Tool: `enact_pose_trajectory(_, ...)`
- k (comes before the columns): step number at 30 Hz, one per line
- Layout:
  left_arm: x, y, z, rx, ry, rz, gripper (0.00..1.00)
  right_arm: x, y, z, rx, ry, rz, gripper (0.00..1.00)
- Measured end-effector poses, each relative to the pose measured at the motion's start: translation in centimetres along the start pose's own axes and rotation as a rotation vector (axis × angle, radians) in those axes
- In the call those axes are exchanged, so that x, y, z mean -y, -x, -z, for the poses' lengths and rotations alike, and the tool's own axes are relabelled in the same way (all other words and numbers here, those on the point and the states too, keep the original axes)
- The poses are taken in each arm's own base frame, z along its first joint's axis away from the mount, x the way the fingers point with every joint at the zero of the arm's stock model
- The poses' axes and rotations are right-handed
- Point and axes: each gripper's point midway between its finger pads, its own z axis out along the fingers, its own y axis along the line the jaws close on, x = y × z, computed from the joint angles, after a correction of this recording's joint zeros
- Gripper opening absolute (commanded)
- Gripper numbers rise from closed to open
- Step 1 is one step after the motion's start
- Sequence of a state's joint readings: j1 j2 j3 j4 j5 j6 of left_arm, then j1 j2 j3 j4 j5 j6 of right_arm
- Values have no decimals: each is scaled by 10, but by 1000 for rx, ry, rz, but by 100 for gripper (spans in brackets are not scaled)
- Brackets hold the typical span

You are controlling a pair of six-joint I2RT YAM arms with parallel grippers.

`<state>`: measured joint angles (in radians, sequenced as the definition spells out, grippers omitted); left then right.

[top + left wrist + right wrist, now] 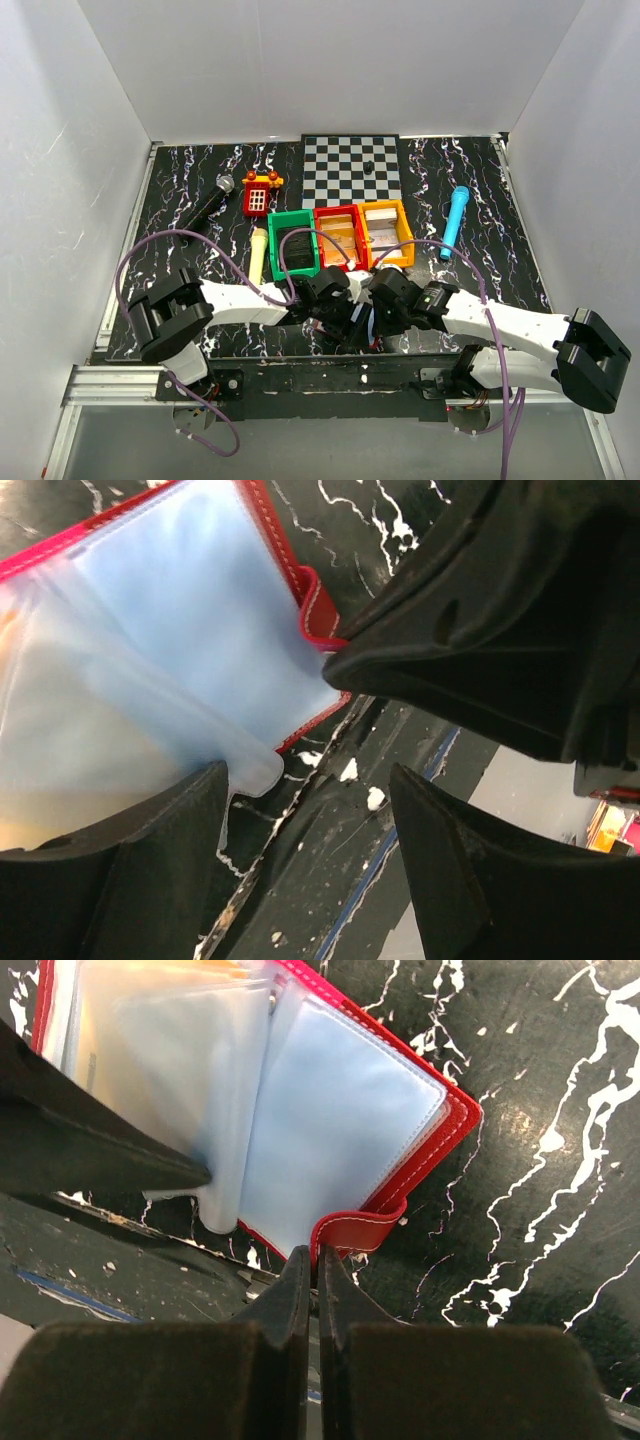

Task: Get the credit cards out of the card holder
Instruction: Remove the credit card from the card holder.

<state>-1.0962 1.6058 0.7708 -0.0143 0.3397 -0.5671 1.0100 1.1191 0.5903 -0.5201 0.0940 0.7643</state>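
Note:
The card holder lies open on the black marbled table, near its front edge. It is red with pale bluish plastic sleeves. My right gripper is shut on its short red tab. The holder also shows in the left wrist view. My left gripper is open over the holder's corner, its left finger over the loose sleeves. A tan-orange card shows faintly through the sleeves. No card lies outside the holder. In the top view both grippers, left and right, meet at the front edge.
A green bin, a red bin and a yellow bin stand mid-table. Behind them is a chessboard, to their left a black microphone and a red toy, and to their right a blue microphone. The table's front edge is just below the holder.

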Motion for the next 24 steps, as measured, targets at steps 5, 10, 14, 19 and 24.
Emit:
enact_pose_trajectory(5, 9, -6, -7, -32, -26, -52, 66, 1, -1, 0, 3, 0, -6, 1)
enact_pose_trajectory(10, 16, -5, -8, -46, -40, -86, 67, 5, -4, 1, 6, -4, -19, 1)
enact_pose_trajectory(14, 20, -6, -8, -58, -44, -114, 68, 10, -5, 1, 6, -13, -35, 1)
enact_pose_trajectory(19, 46, 2, -7, -54, -91, -181, 68, 11, -5, 0, 14, -9, -48, 1)
enact_pose_trajectory(24, 47, 5, -3, -47, -75, -188, 71, 8, -1, 3, 33, 11, -55, 1)
